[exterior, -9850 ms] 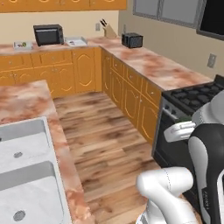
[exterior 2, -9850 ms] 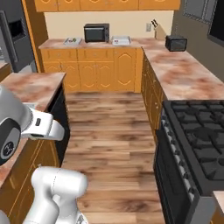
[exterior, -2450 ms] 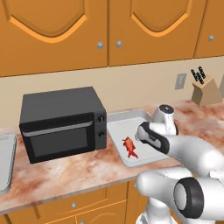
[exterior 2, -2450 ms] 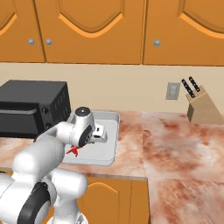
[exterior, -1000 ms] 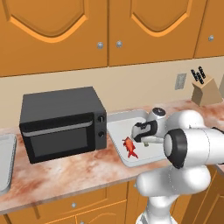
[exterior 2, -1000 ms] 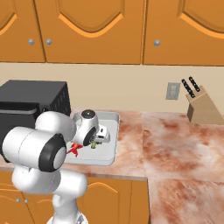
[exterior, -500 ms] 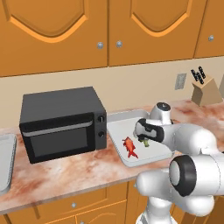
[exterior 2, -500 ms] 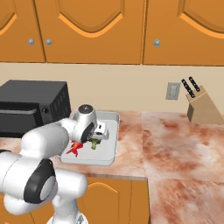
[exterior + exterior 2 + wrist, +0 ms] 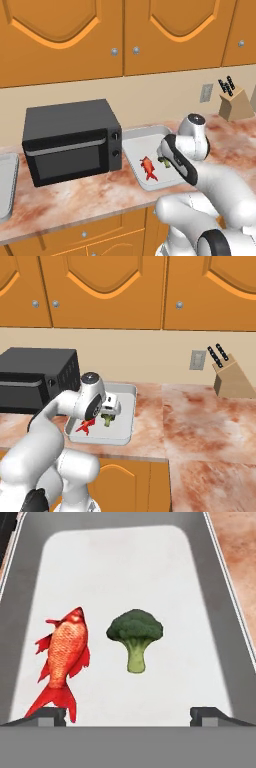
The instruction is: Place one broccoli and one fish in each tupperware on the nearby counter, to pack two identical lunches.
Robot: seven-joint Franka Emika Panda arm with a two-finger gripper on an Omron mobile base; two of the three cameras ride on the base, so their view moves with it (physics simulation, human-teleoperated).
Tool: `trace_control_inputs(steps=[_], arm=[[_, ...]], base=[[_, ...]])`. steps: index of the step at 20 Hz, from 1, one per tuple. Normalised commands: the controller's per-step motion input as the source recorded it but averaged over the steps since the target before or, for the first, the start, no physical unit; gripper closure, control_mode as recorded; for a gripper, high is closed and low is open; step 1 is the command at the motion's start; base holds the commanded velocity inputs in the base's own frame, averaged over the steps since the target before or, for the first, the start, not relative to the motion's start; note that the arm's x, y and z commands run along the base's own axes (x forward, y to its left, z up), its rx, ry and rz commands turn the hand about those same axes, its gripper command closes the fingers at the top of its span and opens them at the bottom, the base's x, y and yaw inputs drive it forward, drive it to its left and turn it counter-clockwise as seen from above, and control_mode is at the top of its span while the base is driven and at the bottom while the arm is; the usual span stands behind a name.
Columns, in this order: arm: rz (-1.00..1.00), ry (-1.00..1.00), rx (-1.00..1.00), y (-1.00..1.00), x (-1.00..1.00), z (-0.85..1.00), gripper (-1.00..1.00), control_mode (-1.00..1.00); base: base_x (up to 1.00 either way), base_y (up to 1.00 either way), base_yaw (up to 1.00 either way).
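A shallow grey tupperware (image 9: 220, 587) lies on the pink-brown counter (image 9: 200, 421). On its pale floor lie a red fish (image 9: 62, 662) and, beside it, a green broccoli (image 9: 135, 634). My gripper (image 9: 129, 714) hangs open just above them, and nothing sits between its fingertips (image 9: 47, 714). From the right base view the gripper (image 9: 109, 410) hovers over the broccoli (image 9: 107, 418), with the fish (image 9: 86, 427) to its left in the tupperware (image 9: 125, 406). In the left base view my gripper covers part of the broccoli (image 9: 164, 161) next to the fish (image 9: 148, 167).
A black microwave (image 9: 70, 140) stands on the counter just left of the tupperware. A wooden knife block (image 9: 230, 378) sits at the back right to the right of a wall outlet (image 9: 198, 361). Another grey tray (image 9: 5, 185) lies at the far left. Orange cabinets hang overhead.
The jaws have spread wider and the hand has risen a little off the tupperware. The broccoli now lies free beside the fish.
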Motion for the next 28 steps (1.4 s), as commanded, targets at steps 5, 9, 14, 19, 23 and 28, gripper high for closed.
trace_control_inputs(steps=[5,9,14,19,23,28], arm=[[0.0,-0.07,0.0,0.0,-0.49,0.4,-1.0,-1.0],[0.0,-0.07,0.0,-0.03,-0.44,0.33,-1.0,-1.0],[0.0,-0.05,0.0,-0.03,-0.15,0.09,-1.0,-1.0],[0.0,-0.17,0.0,-0.11,-0.31,0.23,-1.0,-1.0],[0.0,-0.16,0.0,-0.31,-0.38,0.14,-1.0,-1.0],[0.0,-0.17,0.0,-0.35,-0.4,0.04,-1.0,-1.0]], base=[[0.0,0.0,0.0],[0.0,0.0,0.0],[0.0,0.0,0.0],[0.0,0.0,0.0],[0.0,0.0,0.0],[0.0,0.0,0.0]])
